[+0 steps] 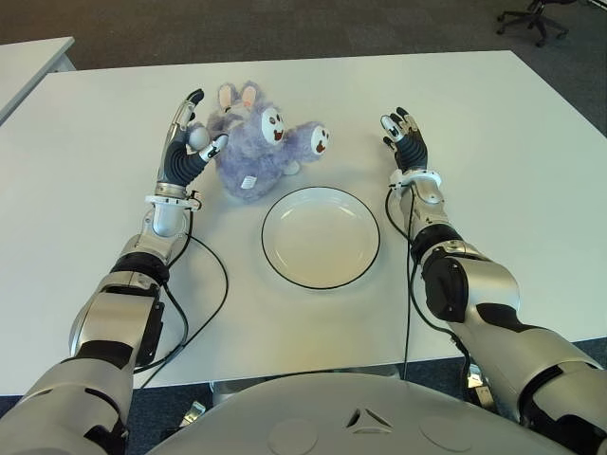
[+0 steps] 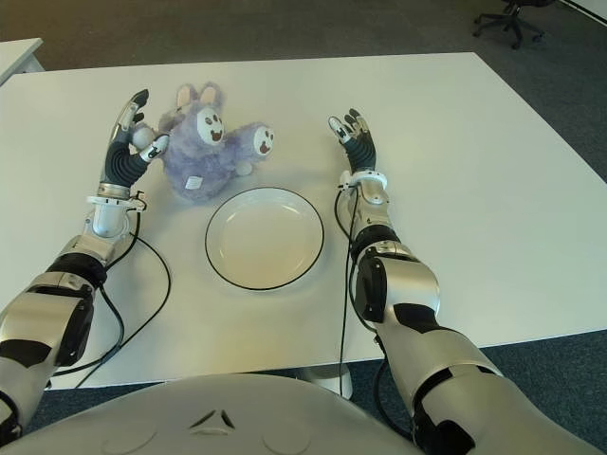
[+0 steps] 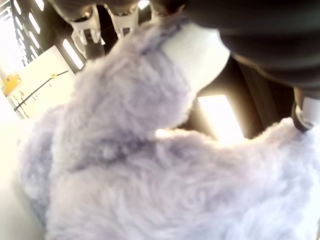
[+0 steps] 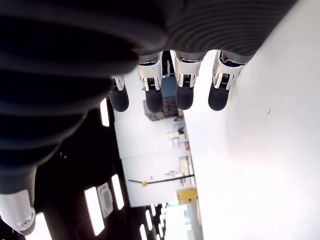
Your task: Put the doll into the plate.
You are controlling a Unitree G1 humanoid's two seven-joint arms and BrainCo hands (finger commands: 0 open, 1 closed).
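A fluffy lilac doll (image 1: 254, 142) with rabbit ears and small white faces lies on the white table (image 1: 493, 142), just beyond the plate's far left rim. The white plate (image 1: 321, 237) with a dark rim holds nothing. My left hand (image 1: 194, 131) stands upright against the doll's left side, fingers stretched and open, thumb touching the fur. In the left wrist view the doll's fur (image 3: 150, 190) fills the picture right under the palm. My right hand (image 1: 403, 133) shows to the right of the doll and plate, open, its fingers (image 4: 182, 95) holding nothing.
Black cables (image 1: 213, 303) run along both forearms over the table. A second table's corner (image 1: 28, 57) shows at the far left, and an office chair (image 1: 536, 14) stands on the carpet at the far right. The table's near edge lies close to my body.
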